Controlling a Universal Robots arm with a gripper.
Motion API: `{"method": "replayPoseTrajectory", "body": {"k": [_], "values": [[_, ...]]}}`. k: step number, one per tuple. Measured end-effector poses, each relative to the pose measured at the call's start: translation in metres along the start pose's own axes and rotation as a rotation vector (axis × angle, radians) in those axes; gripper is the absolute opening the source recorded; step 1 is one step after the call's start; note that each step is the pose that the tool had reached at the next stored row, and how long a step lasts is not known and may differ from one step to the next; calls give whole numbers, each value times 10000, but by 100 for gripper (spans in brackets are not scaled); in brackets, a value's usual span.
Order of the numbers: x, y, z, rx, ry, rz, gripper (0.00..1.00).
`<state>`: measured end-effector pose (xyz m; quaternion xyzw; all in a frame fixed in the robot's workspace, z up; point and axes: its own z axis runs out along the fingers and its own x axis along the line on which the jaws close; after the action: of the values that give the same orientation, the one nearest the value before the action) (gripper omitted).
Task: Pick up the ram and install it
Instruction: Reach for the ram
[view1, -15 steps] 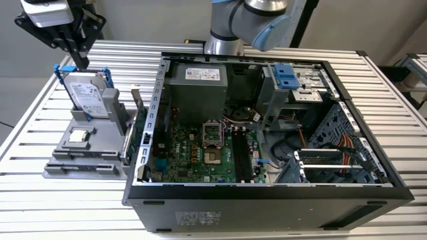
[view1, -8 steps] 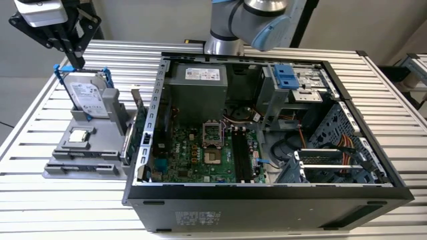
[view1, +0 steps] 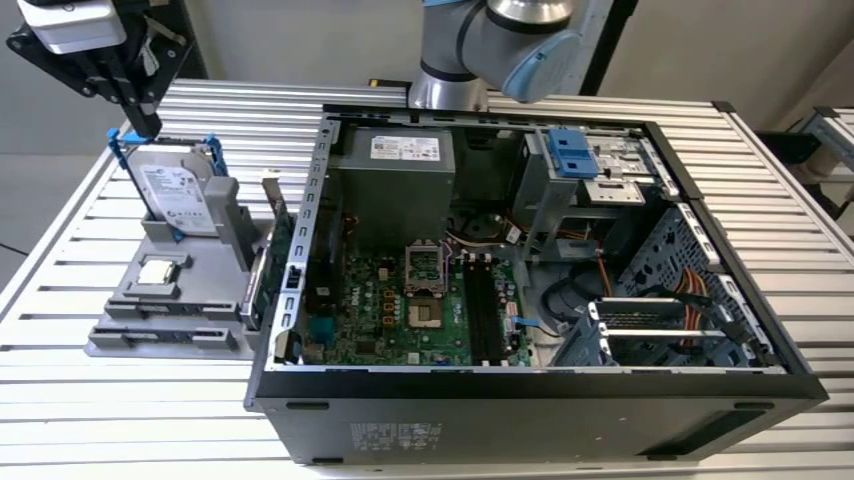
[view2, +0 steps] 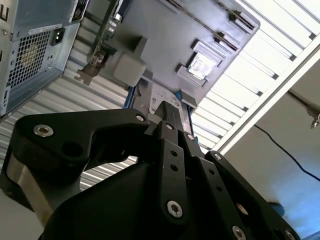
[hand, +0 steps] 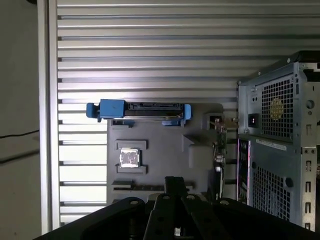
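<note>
Pincer (view1: 139, 122): tips pressed together with nothing seen between them; at ten o'clock in the exterior view, over the grey holder (view1: 147, 345).
Nearest thing: hard drive (view1: 176, 195) in its blue bracket, close under the tips; contact cannot be told.
Ram (hand: 142, 186): apparently the thin dark strip on edge in a holder groove, in the first wrist view; not gripped.
Holder row, exterior view: hard drive at the twelve o'clock end, silver processor chip (view1: 158, 270) in the middle, ram groove toward six o'clock.
Green card (view1: 263, 262): upright at the holder's three o'clock edge, just beside the case.
Computer case (view1: 534, 392): open, at three o'clock of the holder; long dark memory slots (view1: 483, 310) mid-motherboard.
Surface (view1: 107, 420): ribbed metal.
Step in hand: judged as the approach to the pick, barely begun.
Doing it well: tips spread before descent; centred on the strip's mid-length; flat faces gripped squarely; straight lift; clear of drive and card.
</note>
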<state>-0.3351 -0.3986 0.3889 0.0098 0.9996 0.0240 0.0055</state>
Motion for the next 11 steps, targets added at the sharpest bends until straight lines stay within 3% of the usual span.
{"method": "replayPoseTrajectory", "body": {"k": [11], "values": [[25, -11, 1, -1, 4, -68, 0]]}}
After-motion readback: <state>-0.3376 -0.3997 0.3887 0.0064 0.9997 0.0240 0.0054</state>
